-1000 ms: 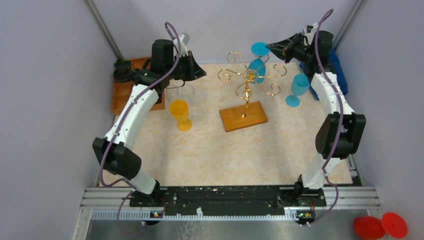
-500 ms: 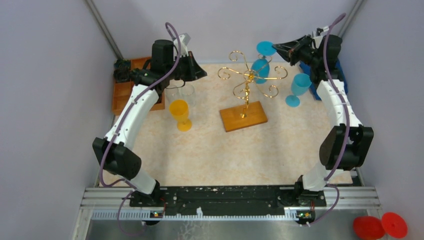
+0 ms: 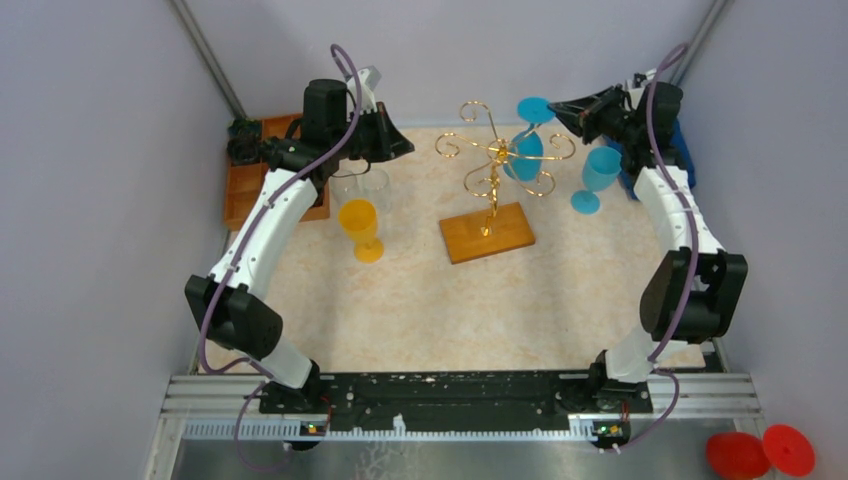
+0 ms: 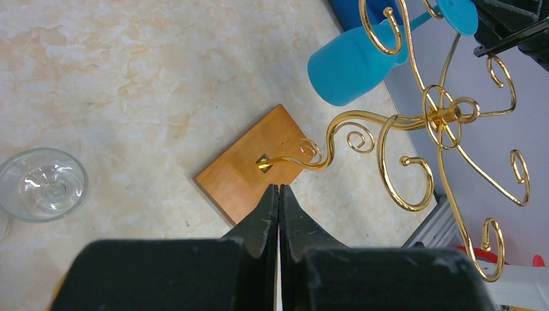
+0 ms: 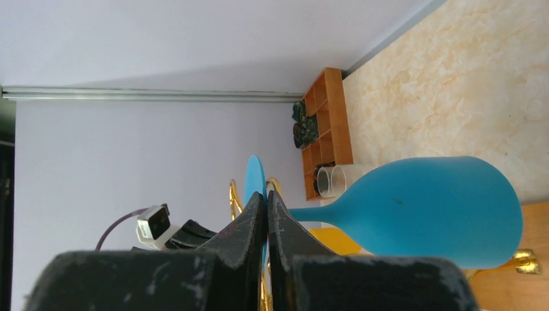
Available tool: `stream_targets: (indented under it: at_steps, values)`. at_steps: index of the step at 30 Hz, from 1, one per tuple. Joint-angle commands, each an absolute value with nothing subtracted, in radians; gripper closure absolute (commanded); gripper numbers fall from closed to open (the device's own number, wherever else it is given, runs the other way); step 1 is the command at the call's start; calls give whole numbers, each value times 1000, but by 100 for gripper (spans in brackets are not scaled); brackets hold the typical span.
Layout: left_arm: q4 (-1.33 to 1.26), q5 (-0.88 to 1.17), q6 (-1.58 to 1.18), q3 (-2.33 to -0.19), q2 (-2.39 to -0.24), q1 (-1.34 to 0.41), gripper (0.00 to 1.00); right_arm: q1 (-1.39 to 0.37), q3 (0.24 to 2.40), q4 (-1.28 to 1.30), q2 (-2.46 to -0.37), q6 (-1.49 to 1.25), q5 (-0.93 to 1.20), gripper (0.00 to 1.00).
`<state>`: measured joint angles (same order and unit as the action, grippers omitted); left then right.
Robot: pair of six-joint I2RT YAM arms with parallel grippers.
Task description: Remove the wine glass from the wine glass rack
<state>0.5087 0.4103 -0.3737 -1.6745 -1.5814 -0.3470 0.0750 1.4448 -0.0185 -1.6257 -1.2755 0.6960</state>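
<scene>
Top external, front to back: the wine glass rack (image 3: 488, 228) sits mid-table on its wooden base, and the gold arms fan out at the top of the post. An orange glass (image 3: 358, 222) stands upright to its left. Two clear glasses (image 3: 362, 186) stand just behind that.

The left gripper (image 4: 278, 189) hangs above the clear glasses with its fingers pressed together and nothing between them. My read is that it's parked up high to keep out of the rack's arms.

The wine glass (image 3: 525, 155) is the blue one, hanging upside down in among the rack's right-hand arms with its foot up. The right gripper (image 5: 266, 197) is pinched onto the thin foot disc, edge-on between its fingers. Gripping the foot makes sense, since it's the only part sticking out past the wire and the bowl is boxed in by curls.

Left wrist view puts a spiral tip right beside the stem. I can't tell if it's touching or already clear, so I'd call the glass gripped but not yet off.

A second blue glass (image 3: 598, 172) stands upright just right of the rack, under the right arm. It's close enough to clip on the way out.

The orange tray (image 3: 243, 185) is in the far left corner and not involved.
</scene>
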Motion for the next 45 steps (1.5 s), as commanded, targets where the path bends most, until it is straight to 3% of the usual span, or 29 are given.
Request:
stream_targets:
  at_steps: [1, 18, 33, 45]
  values:
    - [497, 426, -380, -1674, -1549, -351, 99, 87, 1448, -77, -1540, -1264, 715, 100]
    - [486, 437, -393, -1671, -1555, -351, 100, 11, 1462, -64, -1535, -1247, 758, 100]
    - [509, 413, -373, -1669, -1538, -351, 100, -31, 1745, 51, -1727, -1196, 640, 100]
    - [529, 366, -359, -1684, -1532, -351, 100, 128, 1753, -57, -1753, -1175, 570, 100]
